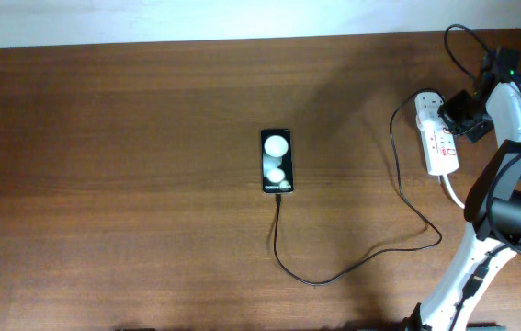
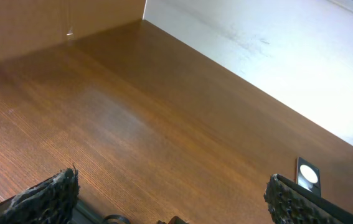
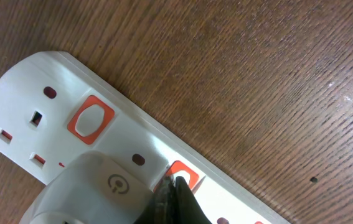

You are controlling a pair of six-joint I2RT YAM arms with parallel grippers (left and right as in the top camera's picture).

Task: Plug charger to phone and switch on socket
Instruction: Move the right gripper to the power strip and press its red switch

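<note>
Wooden surface (image 1: 104, 184): phone (image 1: 277, 161) at centre, charger (image 1: 352, 267) in its 6 o'clock end; probably light, slide-prone socket (image 1: 441, 147) at 3 o'clock, right fingers (image 3: 175, 202) pinched together on its red switch (image 3: 185, 174); left fingers (image 2: 51, 196) wide, empty.

round power-style sign showing embossed on the charger adapter (image 3: 115, 182), lettering on the phone (image 1: 277, 161) appearing too small to read
</note>
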